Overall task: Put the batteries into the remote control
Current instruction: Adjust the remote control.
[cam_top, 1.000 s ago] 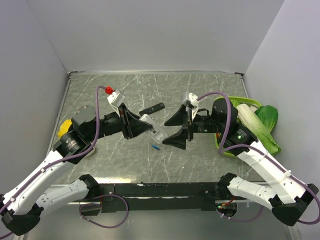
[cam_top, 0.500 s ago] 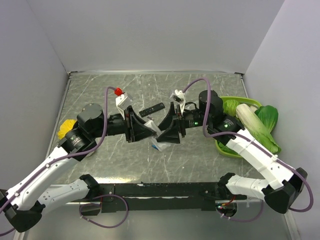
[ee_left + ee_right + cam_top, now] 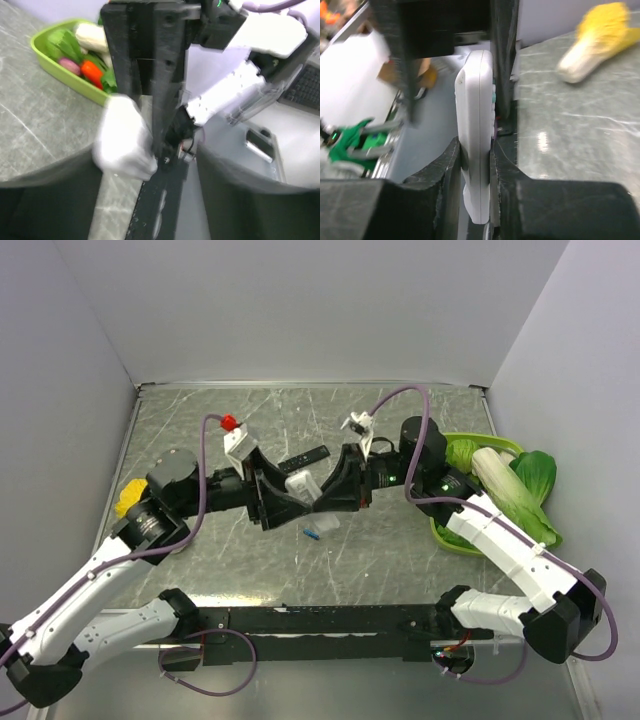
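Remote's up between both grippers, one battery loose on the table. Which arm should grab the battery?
Left. The right gripper is clamped on the white remote, so it is busy. The left gripper stands open and holds nothing, and the blue battery lies on the table close by it.

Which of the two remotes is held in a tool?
The white remote control, clamped in the right tool; the black remote lies free on the table.
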